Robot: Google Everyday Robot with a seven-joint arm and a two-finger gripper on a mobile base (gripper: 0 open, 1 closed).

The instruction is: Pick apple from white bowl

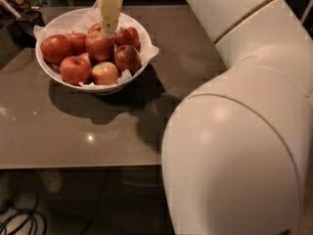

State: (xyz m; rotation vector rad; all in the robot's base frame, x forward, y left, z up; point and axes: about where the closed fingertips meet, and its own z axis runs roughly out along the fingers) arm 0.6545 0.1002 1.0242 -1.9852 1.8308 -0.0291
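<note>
The white bowl (105, 88), lined with crumpled white paper, stands on the far left part of the grey table. It holds several apples. A large deep red apple (99, 46) lies near the middle of the pile. Other red apples lie at the left (55, 48) and right (128, 58), and a paler yellow-green one (105, 73) lies at the front. My gripper (108, 32), cream-coloured, hangs down from the top edge over the bowl. Its tip is right at the top of the large red apple and hides part of it.
My arm's big white body (234, 131) fills the right half of the view and hides the table's right side. Dark objects (19, 11) stand at the far left corner. The table's front edge (78, 166) runs across below the bowl, with cables (19, 222) on the floor.
</note>
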